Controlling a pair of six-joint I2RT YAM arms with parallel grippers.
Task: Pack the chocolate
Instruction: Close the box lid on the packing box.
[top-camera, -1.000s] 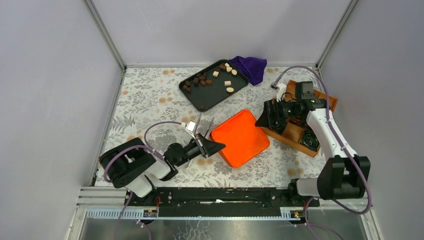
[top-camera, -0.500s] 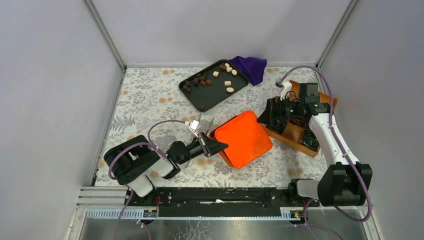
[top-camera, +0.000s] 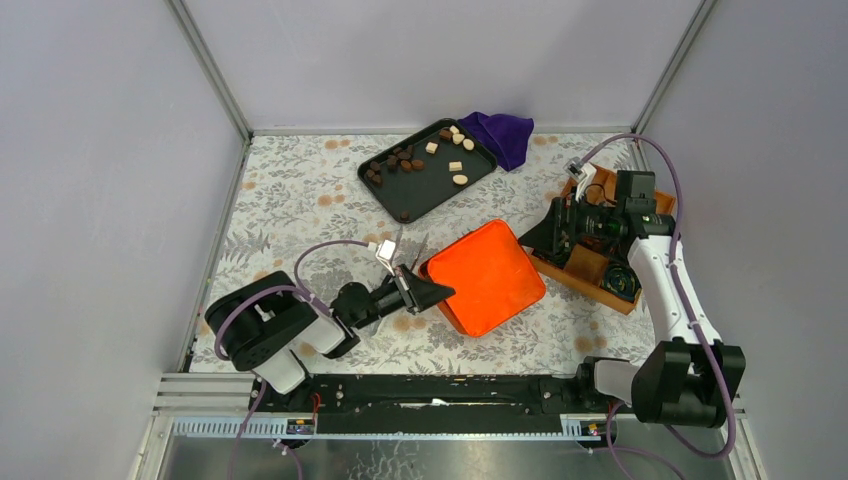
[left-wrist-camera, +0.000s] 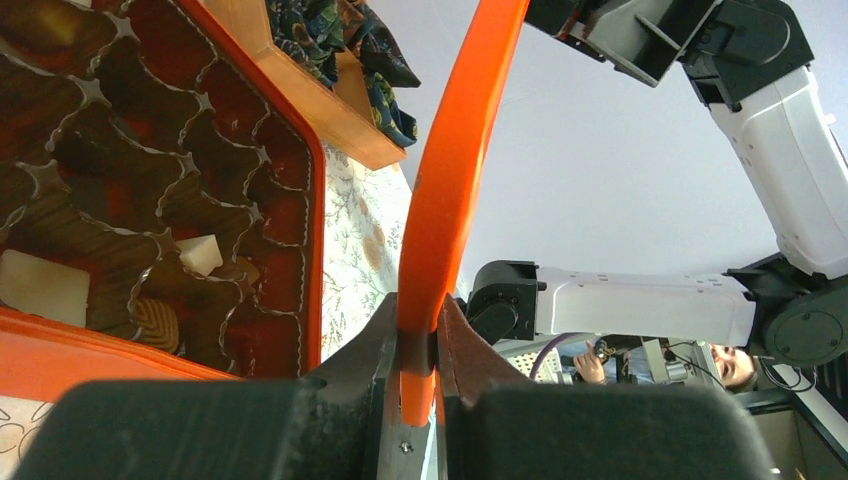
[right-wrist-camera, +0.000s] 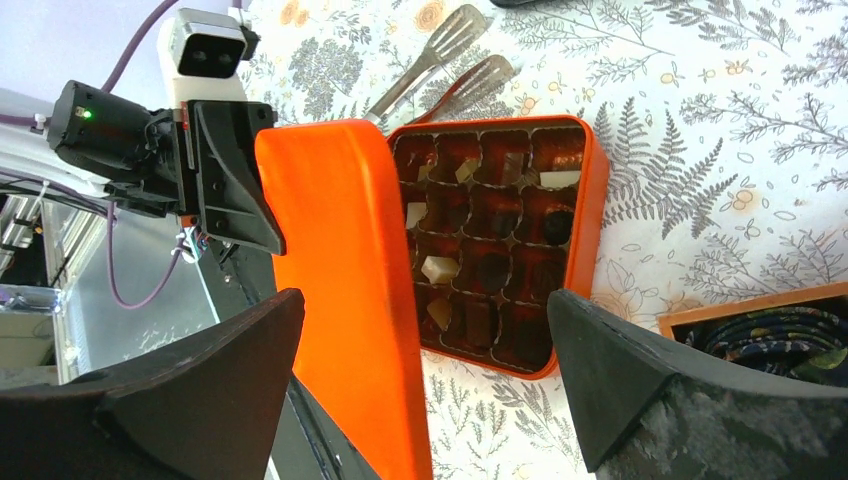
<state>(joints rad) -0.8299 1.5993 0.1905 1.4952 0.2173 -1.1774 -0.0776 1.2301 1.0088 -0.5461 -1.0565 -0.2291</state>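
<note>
Most of the chocolate (top-camera: 405, 160) lies loose on a black tray (top-camera: 435, 195) at the far middle of the table: brown pieces clustered toward the tray's left side, cream ones scattered toward its right, and 1 dark piece alone near the tray's near corner. A few cream pieces (right-wrist-camera: 437, 268) already sit in separate cups of the orange box (right-wrist-camera: 597, 190), which rests on the floral table cover (top-camera: 300, 200) nearer the arms; most of its dark brown cups hold nothing that can be made out.

The box's orange lid (top-camera: 490, 275) is held roughly flat above the box, leaving the compartments exposed to the right wrist view. The left gripper (top-camera: 425, 293) is clamped on the lid's left rim, its 2 pads (left-wrist-camera: 455, 345) pressed narrowly against either face of the thin orange edge.

A pair of metal tongs (top-camera: 400, 245) lies on the cover just beyond the left gripper, beside the box. The right gripper (top-camera: 553, 232) hangs above the table just to the right of the lid, over the near-left edge of a wooden box (top-camera: 590, 265); its jaws are spread wide and hold nothing. Dark crinkled rolls (top-camera: 622, 282) sit in the wooden box. A purple cloth (top-camera: 500, 135) is bunched at the tray's far right corner.
</note>
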